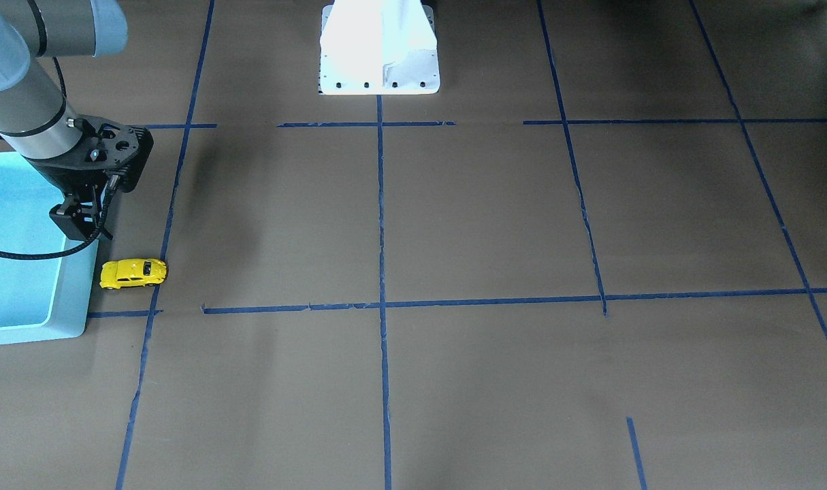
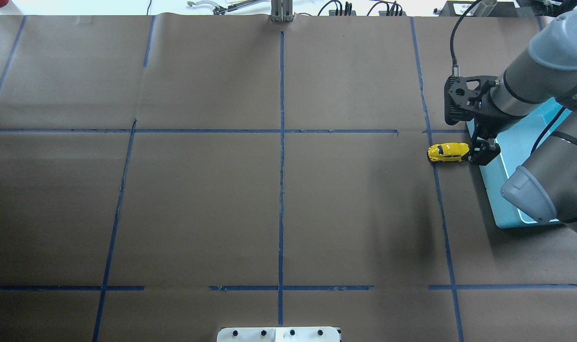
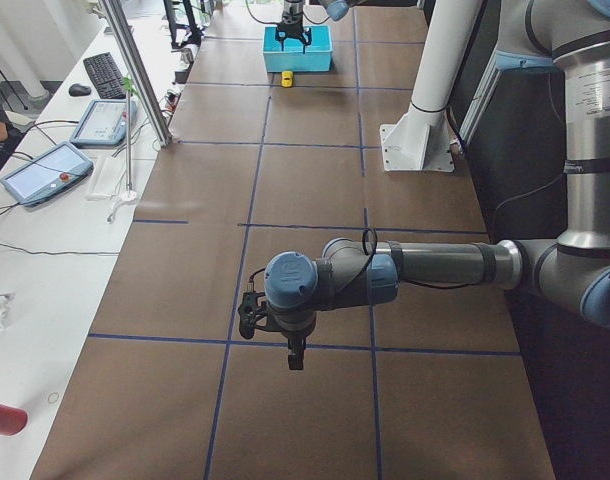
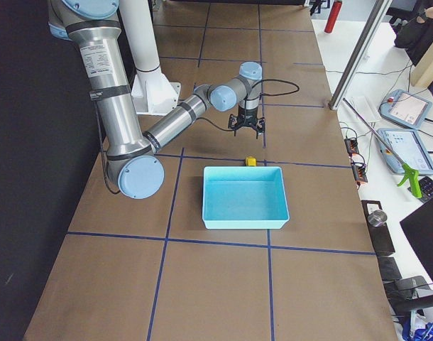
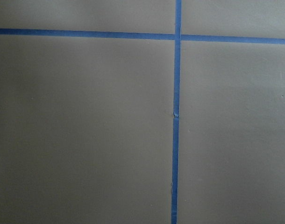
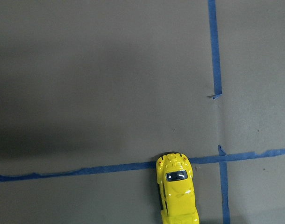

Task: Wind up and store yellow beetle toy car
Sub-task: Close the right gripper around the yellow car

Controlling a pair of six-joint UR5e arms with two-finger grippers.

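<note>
Nearby, yellow beetle toy car [image 1: 133,273] beside teal bin [image 1: 77,299], right gripper [image 1: 81,228] spread, empty.

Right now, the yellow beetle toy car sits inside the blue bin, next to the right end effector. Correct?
No: the yellow beetle toy car sits on the table outside the blue bin, next to the right end effector. The exterior front-facing view shows it.
</note>
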